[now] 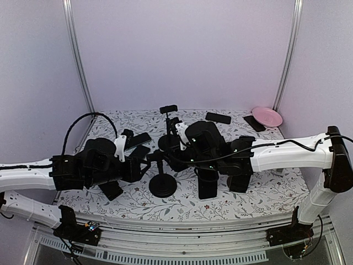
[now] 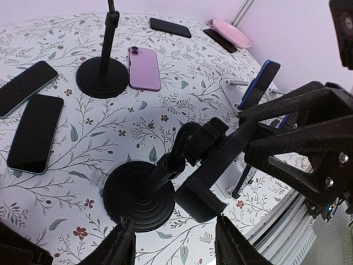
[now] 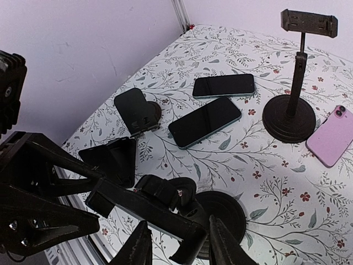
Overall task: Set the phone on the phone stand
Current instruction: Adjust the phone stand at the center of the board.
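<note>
1. Both arms are crowded over the near phone stand (image 2: 140, 193), its round base on the flowered table (image 2: 182, 99) and its cradle (image 2: 215, 165) tilted over at the end of the stem.
2. The left gripper (image 2: 174, 232) is about half open and holds nothing. The cradle's lower end sits just above the gap, clear of one finger at least.
3. The right gripper (image 3: 179, 234) has its fingers apart with the cradle bar running between them. I cannot tell whether the pads are pressing on it.
4. No phone is on that cradle yet.
5. The blue-edged phone (image 2: 258, 85) stands upright just beyond the right arm's black frame. What props it I can't make out.
6. The pink phone (image 2: 144, 67) lies face down, just beside the base of the far stand (image 3: 289, 118).
7. A black phone (image 2: 26, 87) and a second black phone (image 2: 36, 135) lie side by side, well apart from the cradle.
8. By count there are two tall stands and five phones lying flat: those three, a back phone (image 1: 218, 117) and an edge phone (image 1: 253, 123) beside the one pink plate (image 1: 268, 116).
9. There are also two dark slabs, phones by the look, propped near the left edge. One is the upper slab (image 3: 134, 110) on a small round foot, the other the lower slab (image 3: 113, 160).
</note>
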Controlling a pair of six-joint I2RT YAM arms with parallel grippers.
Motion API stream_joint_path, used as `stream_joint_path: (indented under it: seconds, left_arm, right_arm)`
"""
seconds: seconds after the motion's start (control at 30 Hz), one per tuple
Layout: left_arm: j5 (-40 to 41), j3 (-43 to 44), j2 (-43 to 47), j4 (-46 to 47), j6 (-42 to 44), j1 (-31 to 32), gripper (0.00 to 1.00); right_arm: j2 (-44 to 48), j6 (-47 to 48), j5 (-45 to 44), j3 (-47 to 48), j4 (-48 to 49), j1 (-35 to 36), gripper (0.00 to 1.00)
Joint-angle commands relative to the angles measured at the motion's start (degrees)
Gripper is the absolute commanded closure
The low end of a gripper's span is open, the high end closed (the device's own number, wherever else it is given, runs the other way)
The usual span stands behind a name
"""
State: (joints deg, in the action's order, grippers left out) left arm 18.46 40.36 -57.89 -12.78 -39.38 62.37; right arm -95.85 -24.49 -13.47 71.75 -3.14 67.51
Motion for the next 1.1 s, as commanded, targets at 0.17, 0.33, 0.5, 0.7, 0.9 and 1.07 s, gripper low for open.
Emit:
stream_joint_path:
  seconds: [0.17, 0.33, 0.5, 0.7, 0.9, 1.07]
  left_arm:
    - [1.1, 2.7, -1.6, -0.4, 1.5, -2.2, 0.55]
    - [0.3, 3.0, -2.3, -0.5, 2.1, -3.5, 0.56]
    - [-2.0, 3.0, -1.9, -0.2, 2.7, -3.8, 0.57]
    - [-6.7, 1.4, 3.5, -0.2, 4.4, -3.7, 0.55]
    - [-6.4, -0.5, 11.5, -0.6, 5.0, -4.0, 0.50]
    - [-3.6, 1.4, 13.6, -3.6, 4.8, -7.3, 0.47]
  right_arm:
    - [2.7, -3.1, -1.4, 0.6, -1.8, 1.5, 0.75]
    - [2.7, -3.5, -1.8, 0.8, -2.0, 2.4, 0.76]
    - [3.4, -4.2, -2.5, 0.3, -2.3, 2.6, 0.75]
    - [5.6, -4.5, -3.0, -0.9, -1.6, 2.6, 0.64]
    - [7.6, -4.3, -3.7, -1.3, -1.1, 2.5, 0.54]
    - [10.2, -3.7, -4.9, -1.7, -1.1, 2.5, 0.38]
